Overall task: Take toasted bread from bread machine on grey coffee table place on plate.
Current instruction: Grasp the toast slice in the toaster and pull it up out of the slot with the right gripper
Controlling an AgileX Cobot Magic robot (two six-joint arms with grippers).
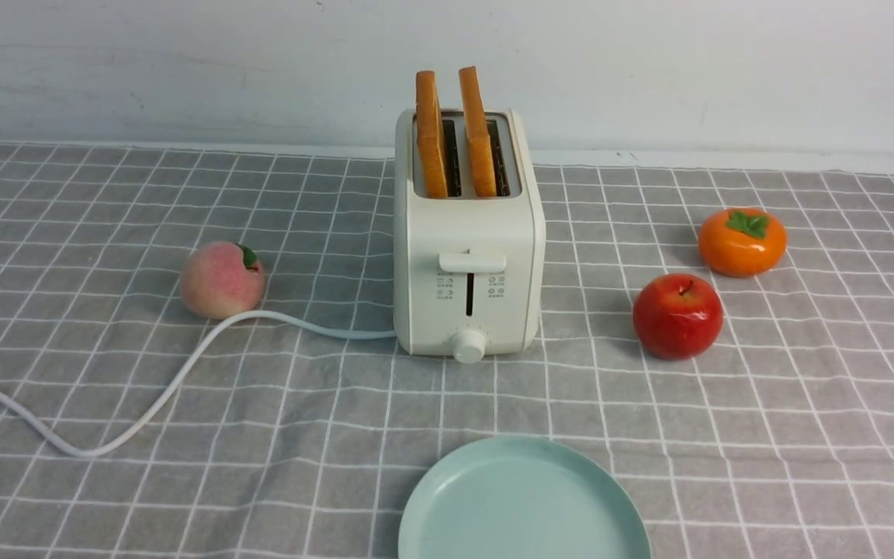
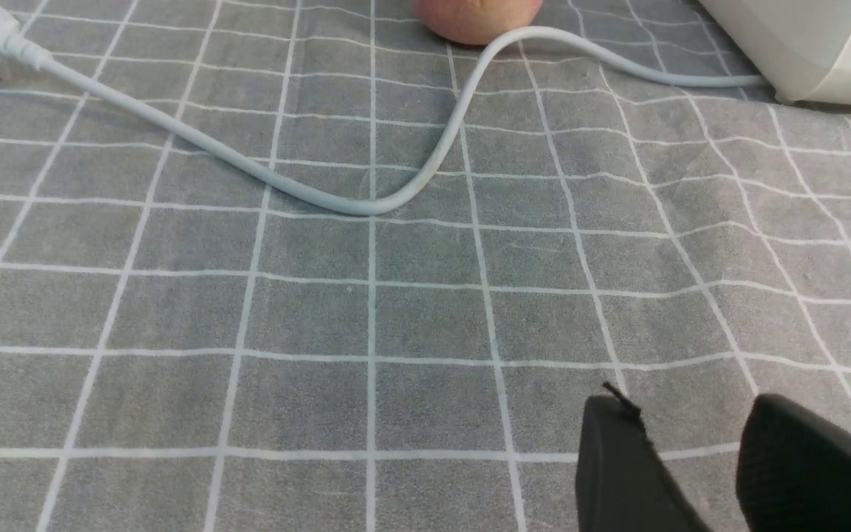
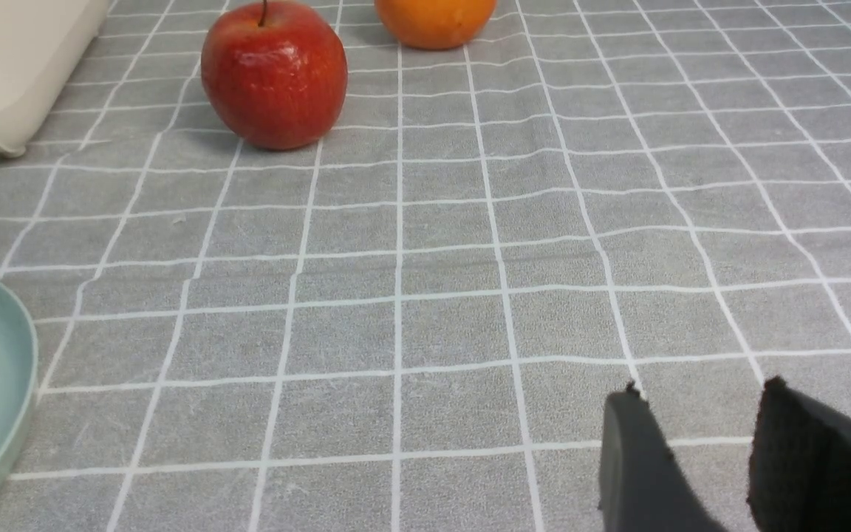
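While both slices of toasted bread stand upright in the bread machine mid-frame, the left gripper and right gripper hang parted (nothing held) — a skewed pinch could jam a slice in its slot or drop it short of the plate.

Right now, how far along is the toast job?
Nothing looks done: the left slice and right slice both stand in the bread machine, and the plate, where visible, is bare. Nothing is in hand; left gripper and right gripper are open, empty. Both slices remain to move.
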